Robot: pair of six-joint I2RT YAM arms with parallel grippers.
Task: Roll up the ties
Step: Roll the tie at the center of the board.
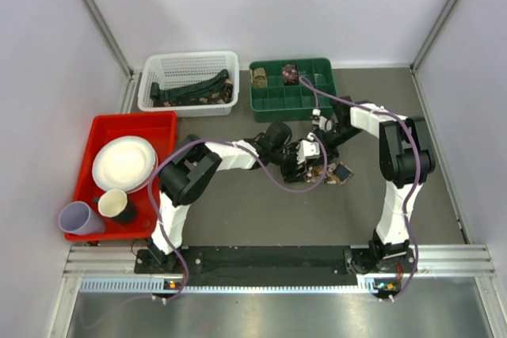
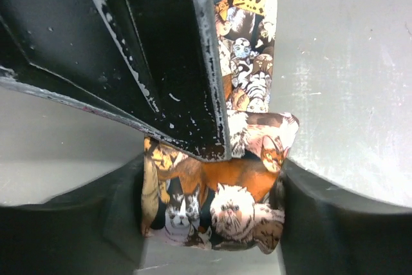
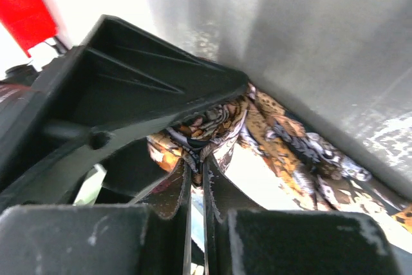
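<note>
A cat-print tie [image 1: 336, 172] lies partly coiled at the table's middle, where both grippers meet. My left gripper [image 1: 299, 161] is open around the coil; in the left wrist view the tie [image 2: 225, 198] fills the gap between its fingers [image 2: 335, 223]. My right gripper [image 1: 321, 145] is shut on a fold of the same tie [image 3: 212, 123], pinched at its fingertips [image 3: 172, 188]. A right finger [image 2: 161, 62] reaches down over the coil. A loose length of the tie [image 3: 302, 152] runs off to the right. Rolled ties [image 1: 291, 74] sit in the green tray [image 1: 265, 105]. Dark ties [image 1: 194, 89] lie in the white basket [image 1: 158, 63].
A red tray [image 1: 162, 120] at the left holds a white plate [image 1: 123, 162] and a dark cup [image 1: 117, 206]. A lilac cup [image 1: 81, 218] stands at its near corner. Purple cables [image 1: 277, 176] loop around both arms.
</note>
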